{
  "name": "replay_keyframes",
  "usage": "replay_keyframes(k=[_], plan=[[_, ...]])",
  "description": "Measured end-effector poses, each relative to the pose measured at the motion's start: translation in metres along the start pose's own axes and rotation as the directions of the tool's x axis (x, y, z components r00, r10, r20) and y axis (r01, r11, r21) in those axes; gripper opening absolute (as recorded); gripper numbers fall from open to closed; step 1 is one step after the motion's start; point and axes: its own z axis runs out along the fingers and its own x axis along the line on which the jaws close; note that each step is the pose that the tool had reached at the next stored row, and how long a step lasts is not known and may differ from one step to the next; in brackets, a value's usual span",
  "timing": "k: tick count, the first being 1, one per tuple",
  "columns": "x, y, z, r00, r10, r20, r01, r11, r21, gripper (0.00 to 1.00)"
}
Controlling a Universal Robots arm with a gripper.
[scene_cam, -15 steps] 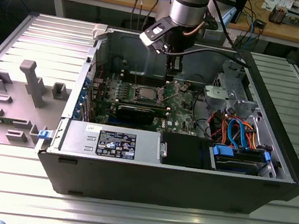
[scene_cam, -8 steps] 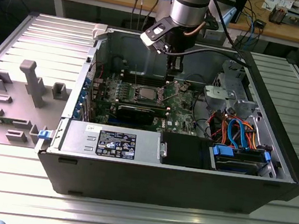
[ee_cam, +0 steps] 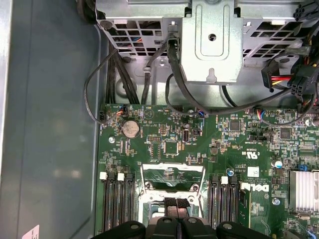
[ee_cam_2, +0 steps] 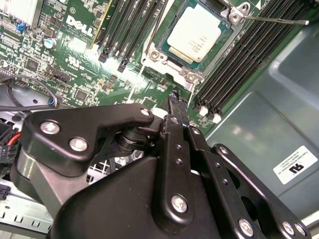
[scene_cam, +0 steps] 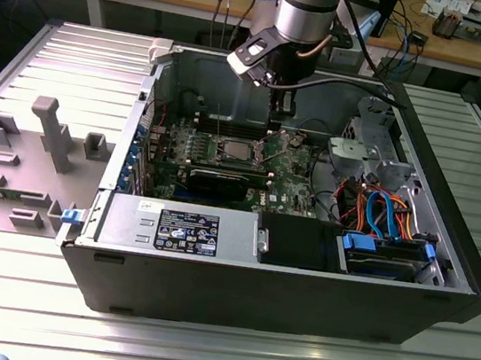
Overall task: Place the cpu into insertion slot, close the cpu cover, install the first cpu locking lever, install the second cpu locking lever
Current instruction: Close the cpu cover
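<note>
hovering over a seated cpu, cover open

the cpu (scene_cam: pixel 234 150) (ee_cam_2: pixel 193 31) lies flat in the insertion slot (ee_cam_2: pixel 225 31) on the green motherboard (ee_cam: pixel 164 134), between two banks of memory slots (ee_cam_2: pixel 239 64). the cpu cover (ee_cam: pixel 172 168) (scene_cam: pixel 295 139) is swung open off the socket toward the exterior view's right, with the board showing through its cut-out. a thin locking lever (ee_cam_2: pixel 271 20) crosses in front of the memory slots, not latched down. the gripper (scene_cam: pixel 277 121) (ee_cam_2: pixel 172 97) (ee_cam: pixel 177 204) reaches down inside the open computer case (scene_cam: pixel 233 295), just beside the socket on the cover's side. its fingers are drawn together to a narrow tip, with nothing visible between them.
</note>
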Motion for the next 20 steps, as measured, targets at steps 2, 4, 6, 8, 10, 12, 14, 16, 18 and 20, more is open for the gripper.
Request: replay_keyframes(k=[2,4,6,8,10,12,14,16,18,20], plan=[[0.0,0.0005,0.0,1.0,0.0,0.0,0.0,1.0,0.0,0.11],[0.0,0.0008,0.0,1.0,0.0,0.0,0.0,1.0,0.0,0.11],[-0.0001,0.0013,0.0,1.0,0.0,0.0001,0.0,1.0,0.0,0.11],[-0.0001,0.0018,0.0001,1.0,0.0,0.0,0.0,1.0,0.0,0.11],[-0.0001,0.0023,0.0001,1.0,0.0,0.0,0.0,1.0,0.0,0.11],[-0.0001,0.0027,0.0001,1.0,0.0,0.0,0.0,1.0,0.0,0.11],[-0.0001,0.0032,0.0001,1.0,0.0,0.0,0.0,1.0,0.0,0.11],[-0.0001,0.0035,0.0001,1.0,0.0,0.0,0.0,1.0,0.0,0.11],[-0.0001,0.0041,0.0001,1.0,0.0,0.0,0.0,1.0,0.0,0.11],[-0.0002,0.0046,0.0001,1.0,0.0,0.0,0.0,1.0,0.0,0.11]])
